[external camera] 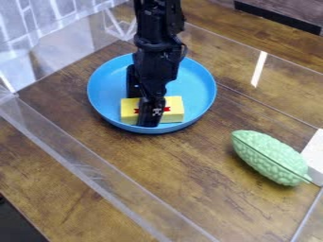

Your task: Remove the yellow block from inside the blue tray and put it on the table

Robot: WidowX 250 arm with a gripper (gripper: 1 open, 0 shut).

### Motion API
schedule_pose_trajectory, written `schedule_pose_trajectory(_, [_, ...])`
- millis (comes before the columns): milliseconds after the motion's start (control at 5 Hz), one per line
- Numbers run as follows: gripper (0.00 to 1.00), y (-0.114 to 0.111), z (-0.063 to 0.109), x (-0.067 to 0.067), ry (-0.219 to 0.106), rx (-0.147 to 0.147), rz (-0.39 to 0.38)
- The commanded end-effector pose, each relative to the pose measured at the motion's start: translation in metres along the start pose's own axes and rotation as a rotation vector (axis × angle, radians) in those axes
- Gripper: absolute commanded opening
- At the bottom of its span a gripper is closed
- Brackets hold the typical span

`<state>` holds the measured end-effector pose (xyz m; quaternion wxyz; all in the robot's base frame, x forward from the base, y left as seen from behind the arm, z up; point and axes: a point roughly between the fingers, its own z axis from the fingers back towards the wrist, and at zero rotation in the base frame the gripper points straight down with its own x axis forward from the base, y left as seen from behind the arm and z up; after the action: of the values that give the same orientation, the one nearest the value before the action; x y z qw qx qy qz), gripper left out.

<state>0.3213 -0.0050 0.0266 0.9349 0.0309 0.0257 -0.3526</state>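
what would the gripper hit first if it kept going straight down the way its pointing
Probably the yellow block, as the gripper overlaps it here; depth is unclear.

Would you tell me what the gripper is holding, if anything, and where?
The gripper is open over the yellow block in the blue tray; whether its fingers touch the block cannot be told.

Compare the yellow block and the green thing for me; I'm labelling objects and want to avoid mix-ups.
The yellow block is boxy with straight edges; the green thing is a rounded, elongated oval. The block sits inside the blue tray, while the green thing lies directly on the table.
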Motion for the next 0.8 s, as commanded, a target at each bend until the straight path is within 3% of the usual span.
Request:
schedule_pose_trajectory(0, [0.00,0.012,0.012,0.002,-0.050,0.041,0.064])
schedule_pose_trajectory(600, [0.00,0.005,0.032,0.011,-0.062,0.067,-0.040])
